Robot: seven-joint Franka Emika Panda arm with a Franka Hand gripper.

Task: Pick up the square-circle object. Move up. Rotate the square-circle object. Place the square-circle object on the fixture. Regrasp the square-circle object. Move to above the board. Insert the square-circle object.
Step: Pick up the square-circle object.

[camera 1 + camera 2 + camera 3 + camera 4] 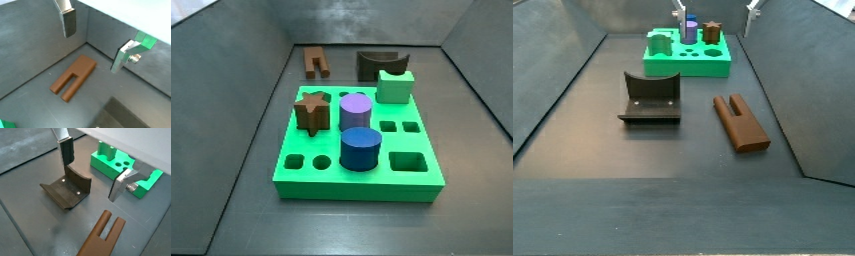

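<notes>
Gripper: you see the gripper [92, 175] spread wide, its two silver fingers [69, 22] well apart and nothing between or touching them.
Gripper position: it hangs above the floor; in a wrist view the fixture [67, 189] lies below between the fingers, in another the bar [73, 77] does.
Bar: one brown square-circle object [740, 122], flat on the floor beside the fixture, apart from it, forked end toward the board [687, 60].
Fixture: one dark block [381, 64], curved notch up, just behind the board [418, 180].
Board pieces: you can count one star peg [313, 112], one purple cylinder [356, 108], one blue cylinder [361, 150], one pale green block [396, 87].
Arm: only the fingertips [681, 10] enter a side view, pointing down over the far end.
</notes>
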